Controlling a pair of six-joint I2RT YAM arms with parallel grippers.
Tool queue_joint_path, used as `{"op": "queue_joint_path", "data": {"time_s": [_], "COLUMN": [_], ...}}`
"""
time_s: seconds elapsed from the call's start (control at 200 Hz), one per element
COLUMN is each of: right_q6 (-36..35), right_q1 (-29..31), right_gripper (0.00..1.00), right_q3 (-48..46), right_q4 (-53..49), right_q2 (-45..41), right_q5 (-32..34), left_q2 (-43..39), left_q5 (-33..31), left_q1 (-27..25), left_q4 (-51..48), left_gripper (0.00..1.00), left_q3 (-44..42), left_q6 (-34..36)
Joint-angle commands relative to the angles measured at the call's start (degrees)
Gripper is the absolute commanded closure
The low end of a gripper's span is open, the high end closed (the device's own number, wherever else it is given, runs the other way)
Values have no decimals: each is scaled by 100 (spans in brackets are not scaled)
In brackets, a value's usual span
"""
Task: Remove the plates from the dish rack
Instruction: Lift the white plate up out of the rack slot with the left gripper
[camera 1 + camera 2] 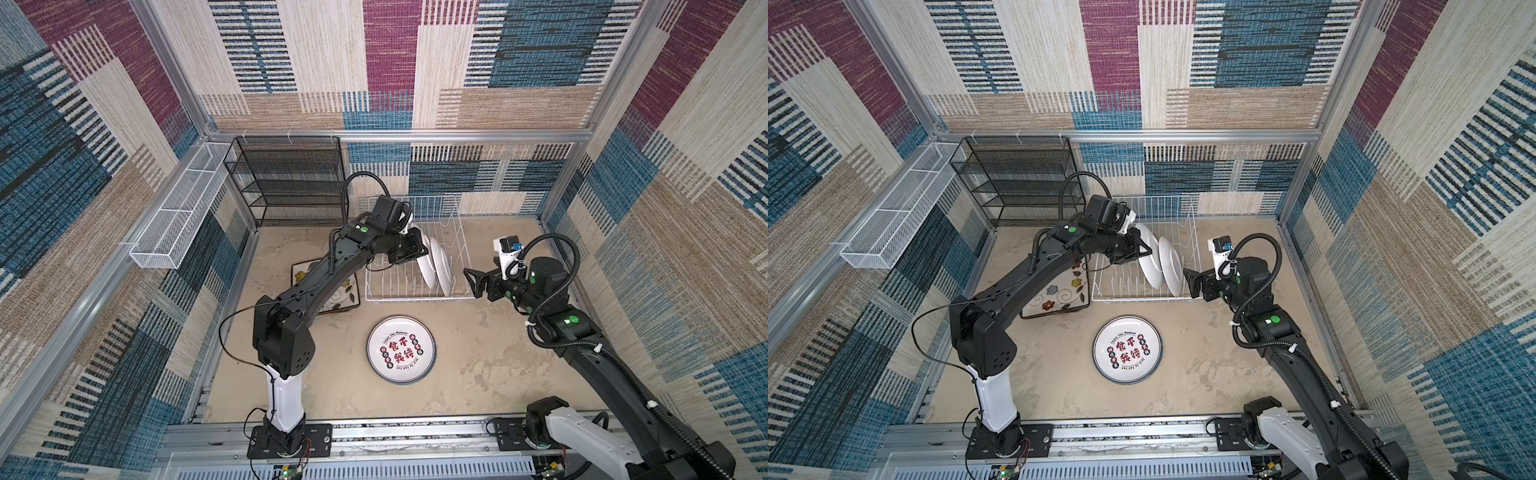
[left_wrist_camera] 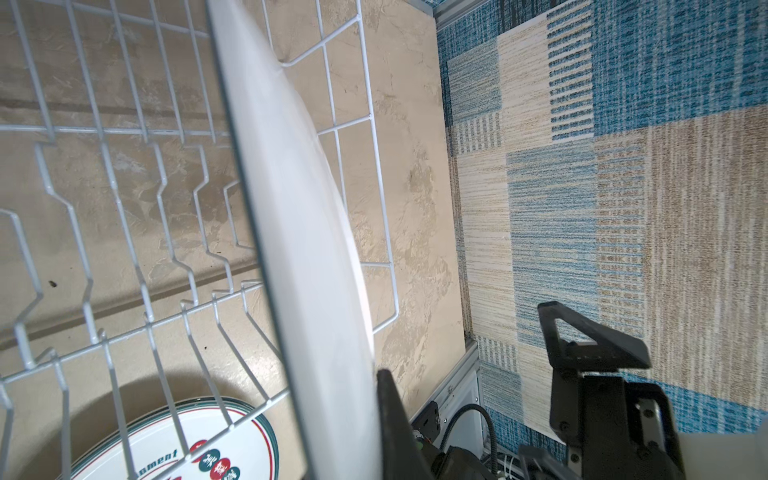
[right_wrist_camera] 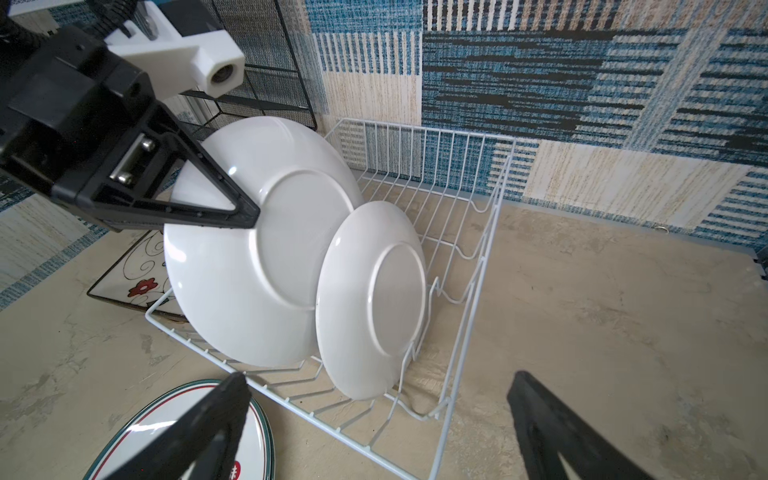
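The white wire dish rack (image 1: 415,299) (image 3: 473,316) stands at the back middle with two round white plates upright in it, backs toward my right arm. My left gripper (image 1: 419,249) (image 3: 249,218) is shut on the upper rim of the larger plate (image 1: 426,270) (image 3: 249,270) (image 2: 299,208); one black finger (image 2: 392,415) lies against its back. The smaller plate (image 1: 443,268) (image 3: 374,299) stands just right of it. My right gripper (image 1: 471,283) (image 3: 380,376) hangs open beside the rack's right end, empty. A printed round plate (image 1: 401,349) and a floral square plate (image 1: 345,293) lie on the table.
A black mesh shelf unit (image 1: 286,183) stands at the back left, and a long white mesh basket (image 1: 174,216) hangs on the left wall. Patterned walls enclose the table on three sides. The left arm reaches over the square plate.
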Motion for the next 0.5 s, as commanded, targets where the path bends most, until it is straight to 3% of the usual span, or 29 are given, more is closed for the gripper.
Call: {"op": "queue_joint_path", "data": {"time_s": [0.0,0.215,0.496], "right_q6": [74,267,819], "right_q1": [-2,-5,-1], "right_gripper": [1,1,1], "right_q3": [25,-45,153], "right_q4": [304,486,512], "right_q2": [7,45,256], "right_q5": [-94,-310,-470], "left_q2": [-179,-625,-1167], "left_q5": [147,183,32], "left_q1": [39,167,392], "left_q4": [295,539,254], "left_gripper": [100,100,100], "left_q3": [-48,-519,-680], "left_q6": [98,-22,421]}}
